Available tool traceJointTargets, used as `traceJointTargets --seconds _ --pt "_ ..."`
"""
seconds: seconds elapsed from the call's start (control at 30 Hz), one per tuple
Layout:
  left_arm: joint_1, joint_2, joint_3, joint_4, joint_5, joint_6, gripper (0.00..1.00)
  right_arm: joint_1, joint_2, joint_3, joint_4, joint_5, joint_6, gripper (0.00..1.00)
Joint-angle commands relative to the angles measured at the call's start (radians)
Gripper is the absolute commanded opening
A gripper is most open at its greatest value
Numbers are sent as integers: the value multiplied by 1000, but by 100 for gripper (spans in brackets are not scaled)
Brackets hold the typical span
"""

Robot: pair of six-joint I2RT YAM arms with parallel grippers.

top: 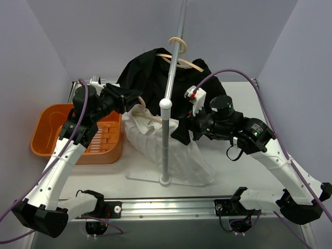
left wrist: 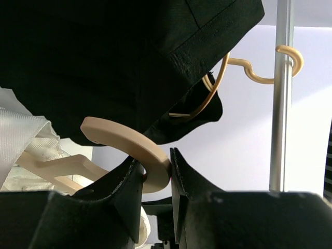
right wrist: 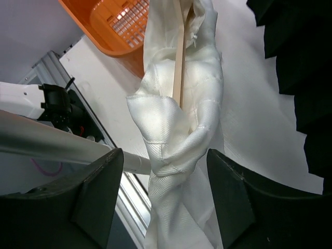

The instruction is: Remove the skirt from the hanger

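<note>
The white skirt [top: 174, 150] hangs bunched on a pale wooden hanger and trails onto the table beside the rack pole [top: 166, 135]. My left gripper [top: 136, 99] is shut on that hanger's curved hook [left wrist: 124, 142], and the hook is pinched between the fingertips of the left gripper [left wrist: 156, 166]. My right gripper [top: 185, 124] is open. In the right wrist view, the twisted skirt [right wrist: 181, 124] and the hanger's bar [right wrist: 179, 67] hang between its spread fingers [right wrist: 98, 197], touching neither.
A black garment [top: 150, 72] hangs on a second hanger [left wrist: 259, 72] hooked over the pole [left wrist: 281, 104], just above the skirt. An orange basket [top: 57, 124] sits at the left of the table. The pole's base stands near the front rail.
</note>
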Motion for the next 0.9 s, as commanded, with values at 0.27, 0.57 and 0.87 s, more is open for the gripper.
traceJointTargets --seconds 0.27,0.57,0.87 --pt "-14 6 67 63 8 -31 2 9 65 101 13 30 1 60" --pt "-14 -3 56 60 15 -33 2 9 105 93 63 23 9 29" --pt "-13 -3 47 60 21 -33 2 9 88 93 68 33 34 0"
